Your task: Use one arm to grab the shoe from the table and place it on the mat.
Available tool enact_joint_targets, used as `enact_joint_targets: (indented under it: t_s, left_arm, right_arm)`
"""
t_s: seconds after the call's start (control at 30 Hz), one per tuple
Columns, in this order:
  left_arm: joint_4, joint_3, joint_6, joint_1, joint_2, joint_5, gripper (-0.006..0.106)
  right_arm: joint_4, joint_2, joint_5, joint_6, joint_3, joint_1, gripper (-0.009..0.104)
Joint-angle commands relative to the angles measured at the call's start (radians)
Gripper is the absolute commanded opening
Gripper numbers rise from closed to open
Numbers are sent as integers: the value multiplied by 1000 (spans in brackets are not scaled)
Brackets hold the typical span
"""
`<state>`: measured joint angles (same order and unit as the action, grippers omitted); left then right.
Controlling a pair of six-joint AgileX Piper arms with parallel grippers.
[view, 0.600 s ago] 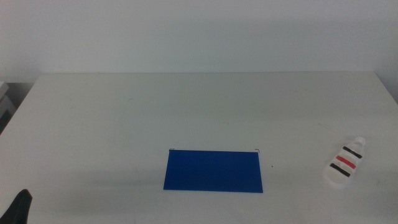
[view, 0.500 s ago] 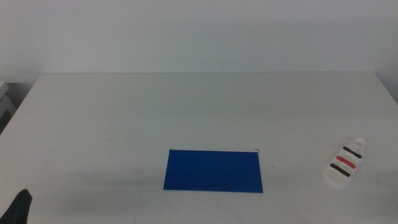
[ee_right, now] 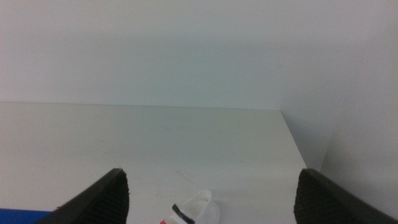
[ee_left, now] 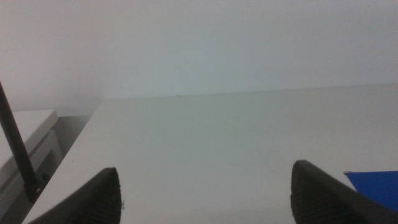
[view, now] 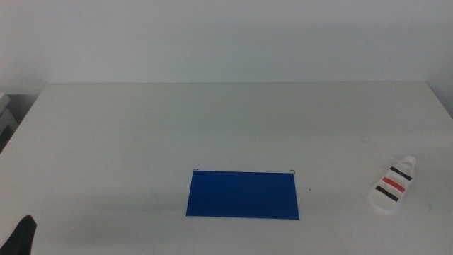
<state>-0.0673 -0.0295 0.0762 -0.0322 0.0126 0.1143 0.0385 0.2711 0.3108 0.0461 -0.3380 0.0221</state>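
The white shoe [view: 393,185] with black and red striped straps lies on the table [view: 226,120] at the right, near the front edge. The dark-blue mat [view: 243,194] lies flat at the front middle, well to the shoe's left. Neither arm shows in the middle view; only a small black tip [view: 21,237] sits at the bottom left corner. My left gripper [ee_left: 205,169] is open and empty, with a corner of the mat [ee_left: 376,186] beside one jaw. My right gripper [ee_right: 212,174] is open and empty, with the shoe's end [ee_right: 193,210] just ahead between the jaws.
A grey-white wall rises behind the table's far edge. A white box-like thing [view: 6,117] stands off the table's left side, and a thin black cable [ee_left: 15,149] shows there in the left wrist view. The table's right edge [ee_right: 298,146] is close to the shoe.
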Motion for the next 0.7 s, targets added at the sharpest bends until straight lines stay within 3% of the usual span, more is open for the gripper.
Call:
enact_joint_targets:
  t_s: [0.0,0.33,0.67]
  left_arm:
    - [-10,-7,-5,-4,10,-82,94]
    - [-10,-7,-5,-4,10,-82,94]
    - [-10,-7,-5,-4,10,-82,94]
  right_arm:
    - [15,85,-71,-7,-88,3,92]
    - [9,402,-61,-7,-285,3,92]
    - [38,695,93,-18,-533,-1,92]
